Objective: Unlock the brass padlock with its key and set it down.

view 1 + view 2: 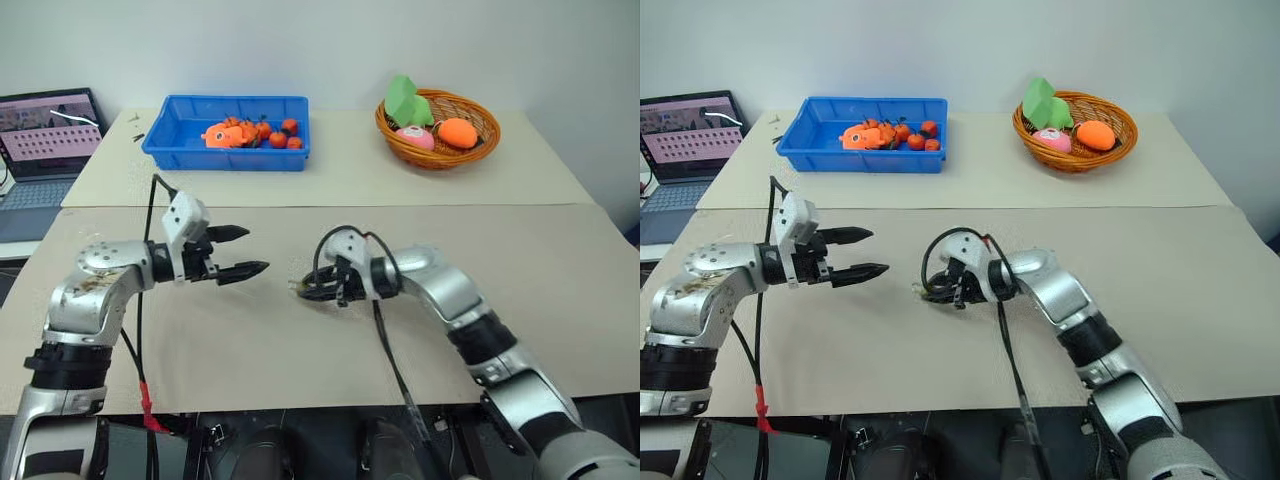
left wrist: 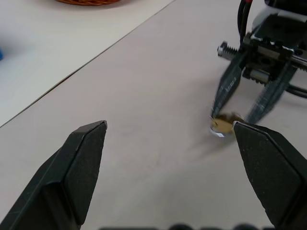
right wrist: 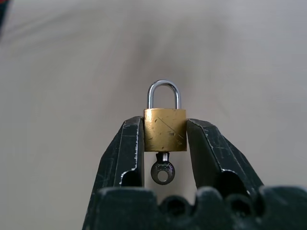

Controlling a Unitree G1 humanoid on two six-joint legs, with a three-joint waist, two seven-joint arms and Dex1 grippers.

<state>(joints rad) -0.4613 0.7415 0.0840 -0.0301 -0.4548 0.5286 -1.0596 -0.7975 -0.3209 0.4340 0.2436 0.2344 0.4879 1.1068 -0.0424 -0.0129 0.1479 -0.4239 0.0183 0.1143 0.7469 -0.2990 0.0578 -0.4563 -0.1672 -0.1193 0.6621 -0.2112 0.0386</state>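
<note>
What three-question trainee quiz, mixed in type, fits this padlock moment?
1. True or false: the key is already in the brass padlock.
2. Which gripper grips the padlock's body: A) left gripper B) right gripper?
3. Fill in: the shackle looks ____ (closed or sprung open).

Key
1. True; it hangs from the underside of the body.
2. B; the body sits between its fingertips, while the left gripper stands open and empty beside it.
3. Closed; both legs enter the body.

1 padlock point(image 3: 165, 129), 1 key point(image 3: 163, 171), 1 basket point(image 1: 480, 140), 1 bin point(image 1: 170, 150).
</note>
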